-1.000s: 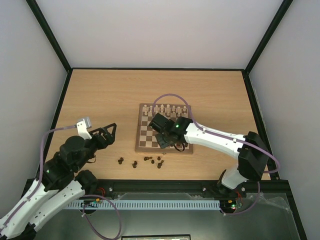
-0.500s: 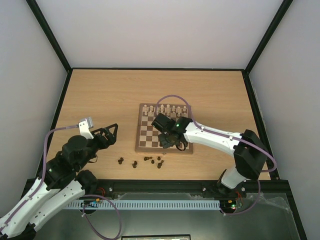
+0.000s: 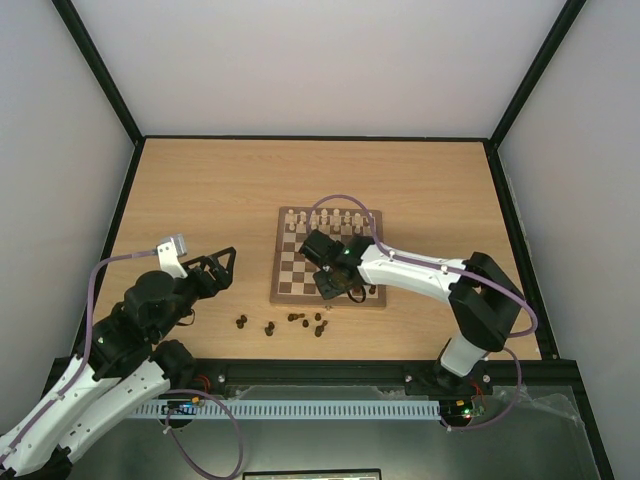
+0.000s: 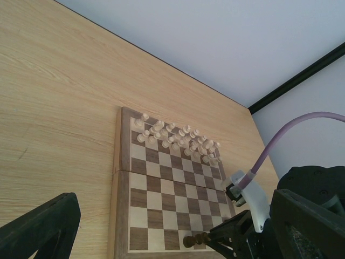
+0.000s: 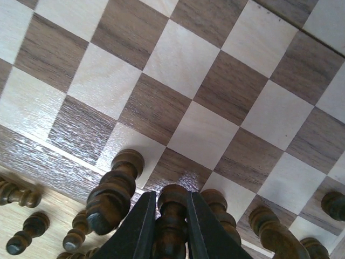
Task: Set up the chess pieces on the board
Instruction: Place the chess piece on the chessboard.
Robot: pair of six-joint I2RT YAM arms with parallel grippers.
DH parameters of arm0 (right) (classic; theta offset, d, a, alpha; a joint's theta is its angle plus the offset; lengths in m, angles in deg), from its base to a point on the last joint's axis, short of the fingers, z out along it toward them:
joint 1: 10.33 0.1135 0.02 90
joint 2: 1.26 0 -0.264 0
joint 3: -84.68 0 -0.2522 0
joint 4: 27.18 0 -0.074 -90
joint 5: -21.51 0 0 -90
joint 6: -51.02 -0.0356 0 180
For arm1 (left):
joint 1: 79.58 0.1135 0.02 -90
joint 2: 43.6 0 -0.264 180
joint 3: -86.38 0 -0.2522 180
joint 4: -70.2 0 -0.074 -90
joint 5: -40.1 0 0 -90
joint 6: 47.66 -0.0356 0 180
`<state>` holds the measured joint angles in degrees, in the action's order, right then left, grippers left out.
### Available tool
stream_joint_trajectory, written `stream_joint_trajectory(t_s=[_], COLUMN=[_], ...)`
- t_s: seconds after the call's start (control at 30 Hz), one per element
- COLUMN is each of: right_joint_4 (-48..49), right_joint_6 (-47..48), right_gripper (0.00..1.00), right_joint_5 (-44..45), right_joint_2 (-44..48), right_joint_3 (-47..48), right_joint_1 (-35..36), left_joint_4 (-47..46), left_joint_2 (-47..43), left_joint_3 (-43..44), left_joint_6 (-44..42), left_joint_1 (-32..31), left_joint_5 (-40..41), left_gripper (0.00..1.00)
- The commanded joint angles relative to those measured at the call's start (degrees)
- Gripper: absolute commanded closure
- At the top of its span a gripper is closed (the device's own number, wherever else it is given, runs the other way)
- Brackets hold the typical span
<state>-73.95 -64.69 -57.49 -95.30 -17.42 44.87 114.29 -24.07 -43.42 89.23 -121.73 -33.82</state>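
The board [image 3: 300, 262] lies mid-table, with cream pieces on its two far rows. My right gripper [image 3: 336, 284] hangs over the board's near edge, shut on a dark chess piece [image 5: 172, 216] that stands upright between its fingers [image 5: 144, 226]. Other dark chess pieces [image 5: 115, 190] stand close on both sides of it in the near row. Several loose dark chess pieces [image 3: 269, 328] lie on the table in front of the board. My left gripper [image 3: 216, 264] hovers open and empty, left of the board. From the left wrist view, the held piece [image 4: 194, 240] shows at the board's [image 4: 119, 162] near edge.
Cream pieces [image 4: 178, 135] fill the board's far rows. A black frame [image 3: 310, 138] rims the tabletop, with white walls behind. A purple cable [image 3: 345, 195] arcs over the board from the right arm. Bare wood [image 3: 200, 190] lies left of and beyond the board.
The right arm's elbow has swung left and the gripper has shifted slightly toward the board's near edge, still holding the piece. The left arm has hardly moved.
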Motion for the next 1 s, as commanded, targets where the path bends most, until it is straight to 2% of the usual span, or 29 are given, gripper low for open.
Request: stream_joint_trajectory(t_s=[0.0, 0.97], right_joint_4=[-0.04, 1.77], right_joint_6=[-0.30, 0.02], right_gripper=[0.92, 0.90], right_joint_5=[-0.78, -2.35], right_joint_2=[-1.29, -1.02], right_joint_3=[-1.58, -3.10], right_joint_1=[-0.70, -1.24], left_joint_4=[-0.79, -1.74], left_joint_2=[-0.19, 0.25], left_joint_3=[-0.61, -1.38], left_joint_6=[-0.88, -0.85], left_joint_1=[-0.12, -0.12], left_joint_5=[0.40, 0.67], left_gripper=[0.01, 0.01])
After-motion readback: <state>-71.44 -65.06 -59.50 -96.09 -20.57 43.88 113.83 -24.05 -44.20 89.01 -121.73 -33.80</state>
